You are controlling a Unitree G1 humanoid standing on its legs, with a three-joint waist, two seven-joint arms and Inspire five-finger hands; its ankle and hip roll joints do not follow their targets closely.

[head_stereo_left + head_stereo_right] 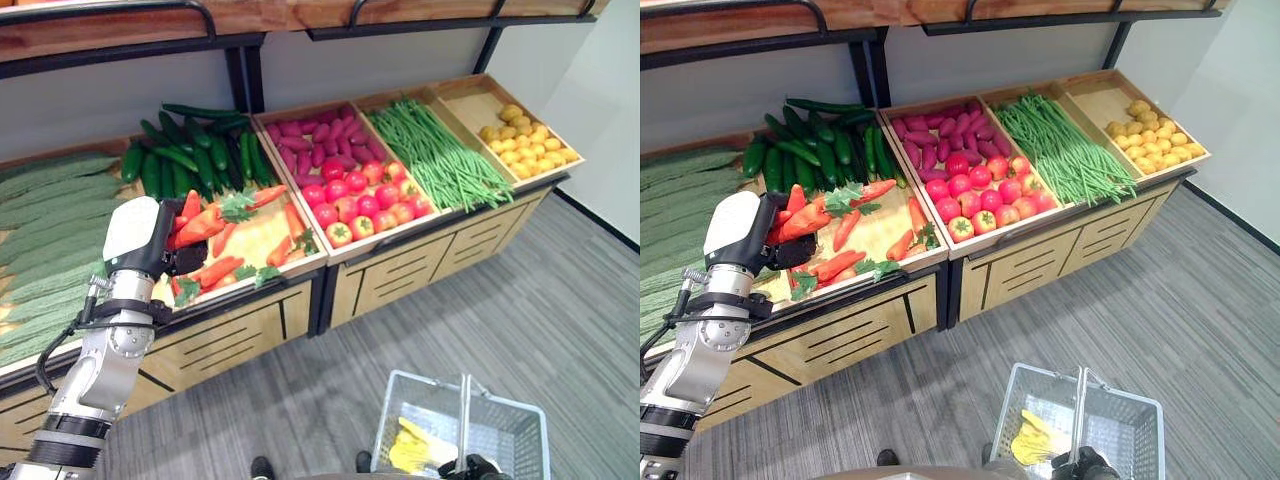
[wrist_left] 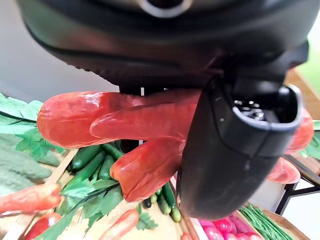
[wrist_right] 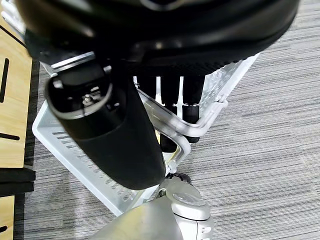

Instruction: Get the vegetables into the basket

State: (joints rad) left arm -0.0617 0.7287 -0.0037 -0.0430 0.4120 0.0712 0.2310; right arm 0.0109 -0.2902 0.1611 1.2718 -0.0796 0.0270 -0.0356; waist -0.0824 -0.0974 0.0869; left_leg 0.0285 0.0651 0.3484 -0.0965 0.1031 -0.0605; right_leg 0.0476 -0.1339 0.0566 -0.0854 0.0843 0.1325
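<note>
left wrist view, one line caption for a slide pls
Dark left hand curled round a bunch of orange-red carrots above the wooden produce crate.

Wooden display stand on grey striped floor, dark shelf above.

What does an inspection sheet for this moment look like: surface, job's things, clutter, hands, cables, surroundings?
Surface: wooden display crates on a cabinet stand.
Job's things: carrots, cucumbers, tomatoes, green beans in the crates; plastic basket holds a yellow item.
Clutter: nothing seen.
Hands: left hand over the carrot crate, fingers curled round a carrot bunch; right hand shut on the basket handle.
Cables: black cable along the left arm.
Surroundings: grey striped floor, shelf above, lemons in the far crate.
</note>
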